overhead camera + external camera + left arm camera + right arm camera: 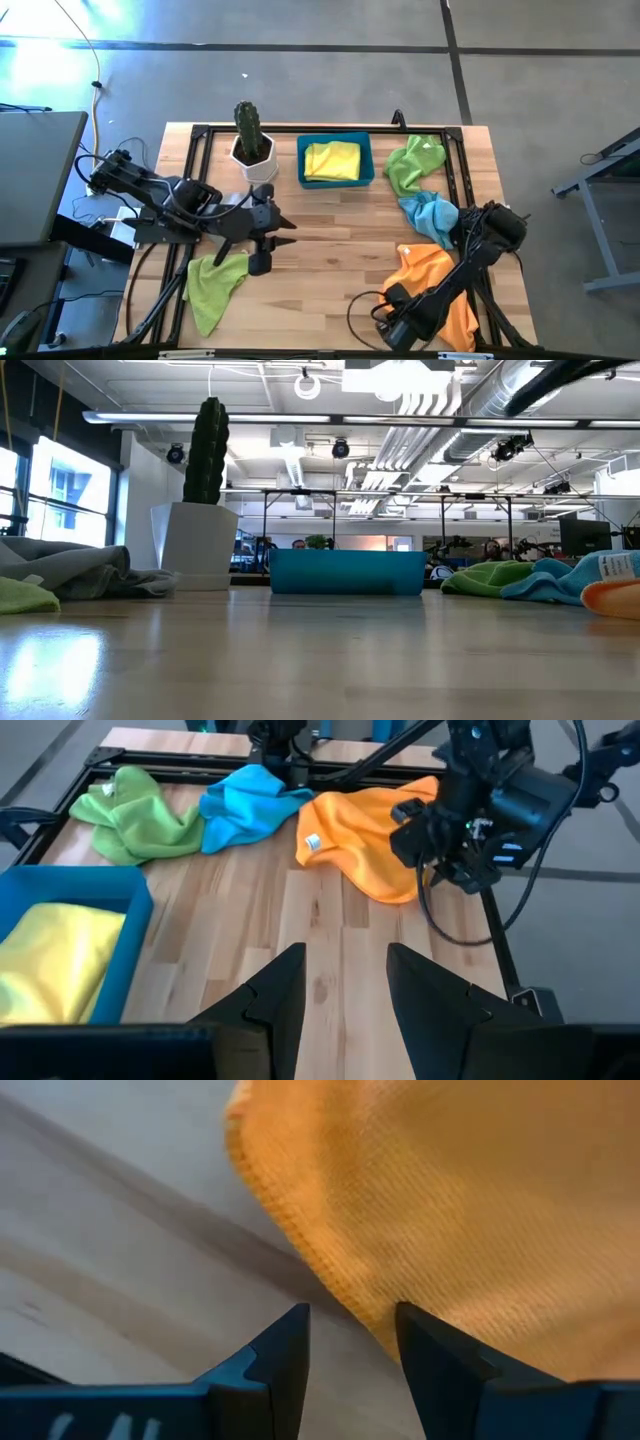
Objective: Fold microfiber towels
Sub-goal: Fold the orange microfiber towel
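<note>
An orange towel (437,272) lies crumpled at the table's near right, with a light blue towel (432,215) and a lime green towel (414,163) beyond it. A yellow towel (331,160) lies in the blue bin (300,165). Another lime green towel (213,285) lies at the near left, and a grey towel (80,572) lies beside it. My right gripper (350,1342) points down, open, at the orange towel's edge. My left gripper (345,982) hovers open above the table's middle left, with nothing between its fingers. My right gripper comes from above with open fingers at the hemmed edge (345,1295) of the orange towel, which lies on the table. One finger (435,1355) stands over the cloth and the other over bare wood. Whether they touch the towel I cannot tell.
A potted cactus (250,140) in a white pot stands at the far edge, left of the bin. A black frame (330,130) runs along the table's edges. Bare wood (340,250) lies between the two arms.
</note>
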